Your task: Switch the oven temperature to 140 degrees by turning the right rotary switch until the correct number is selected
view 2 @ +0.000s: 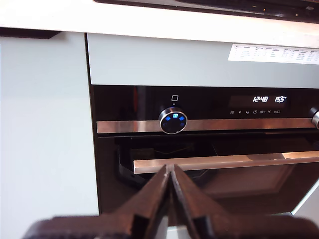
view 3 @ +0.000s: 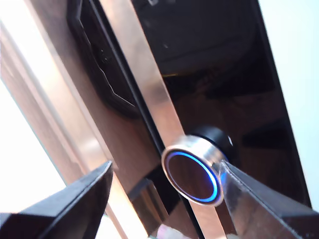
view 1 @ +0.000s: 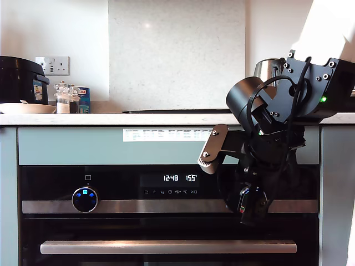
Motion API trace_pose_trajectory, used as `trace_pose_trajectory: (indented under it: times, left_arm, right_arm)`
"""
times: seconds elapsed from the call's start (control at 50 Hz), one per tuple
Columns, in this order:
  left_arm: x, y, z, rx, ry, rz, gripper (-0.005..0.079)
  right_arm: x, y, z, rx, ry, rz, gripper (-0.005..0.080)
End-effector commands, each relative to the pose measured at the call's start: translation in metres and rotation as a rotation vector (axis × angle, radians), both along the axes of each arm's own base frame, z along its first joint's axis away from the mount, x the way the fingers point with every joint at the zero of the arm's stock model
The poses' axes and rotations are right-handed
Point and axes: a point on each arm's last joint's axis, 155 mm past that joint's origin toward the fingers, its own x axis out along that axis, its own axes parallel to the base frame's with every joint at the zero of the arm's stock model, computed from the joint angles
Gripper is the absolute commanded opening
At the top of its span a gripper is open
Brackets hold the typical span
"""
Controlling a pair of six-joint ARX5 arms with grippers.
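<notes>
The black oven [view 1: 166, 221] has a steel band and a long bar handle [view 1: 166, 246]. Its white display [view 1: 180, 178] reads 12:48 and 155. The right rotary switch [view 3: 192, 177], dark-faced with a glowing blue ring, sits between the spread fingers of my second gripper [view 3: 166, 167]. One finger [view 3: 259, 199] touches its rim and the other [view 3: 75, 199] stands apart. In the exterior view the second arm [view 1: 260, 166] hides this switch. A sliver of the switch [view 2: 315, 118] shows in the first wrist view. My first gripper [view 2: 169, 174] is shut on nothing, away from the oven front.
The other knob [view 1: 85, 199], with bright blue icons, sits at the exterior view's left on the steel band. On the worktop [view 1: 111, 118] stand a black cooker [view 1: 19, 80], jars [view 1: 66, 100] and a kettle [view 1: 269, 67]. A white label [view 1: 166, 134] is stuck above the oven.
</notes>
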Motion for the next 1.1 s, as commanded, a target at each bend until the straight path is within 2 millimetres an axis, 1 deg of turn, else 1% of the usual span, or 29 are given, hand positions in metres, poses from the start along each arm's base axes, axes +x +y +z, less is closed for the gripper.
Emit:
trace_pose_trajectory:
  times: [0.0, 0.18, 0.38, 0.46, 0.72, 0.86, 0.92, 0.98, 1.08]
  left_arm:
    - [0.000, -0.001, 0.007, 0.002, -0.022, -0.003, -0.0022]
    - [0.000, -0.001, 0.007, 0.002, -0.022, -0.003, -0.0022]
    - [0.000, -0.001, 0.007, 0.002, -0.022, -0.003, -0.0022]
    - [0.000, -0.001, 0.007, 0.003, -0.022, -0.003, -0.0022]
    - [0.000, -0.001, 0.007, 0.003, -0.021, -0.003, -0.0022]
    - [0.000, -0.001, 0.007, 0.003, -0.020, -0.003, -0.0022]
    - [0.000, -0.001, 0.007, 0.006, -0.020, -0.004, -0.0022]
    - [0.000, 0.000, 0.007, 0.009, -0.021, -0.004, -0.0022]
    - [0.001, 0.001, 0.007, 0.012, -0.021, 0.004, -0.0022]
  right_arm:
    - [-0.004, 0.002, -0.004, 0.002, 0.009, 0.015, 0.0617]
    - [-0.007, 0.010, -0.006, 0.024, 0.026, 0.049, 0.0617]
    - [-0.017, 0.030, -0.011, 0.054, 0.060, 0.134, 0.0617]
    - [-0.019, 0.035, -0.010, 0.044, 0.056, 0.158, 0.0617]
    - [-0.020, 0.036, -0.011, 0.030, 0.059, 0.165, 0.0617]
    - [-0.030, 0.040, -0.020, 0.031, 0.109, 0.195, 0.0617]
    - [-0.032, 0.042, -0.021, 0.029, 0.113, 0.201, 0.0617]
    - [-0.031, 0.045, -0.018, 0.026, 0.098, 0.205, 0.0617]
    - [-0.022, 0.043, -0.007, -0.003, 0.029, 0.170, 0.0617]
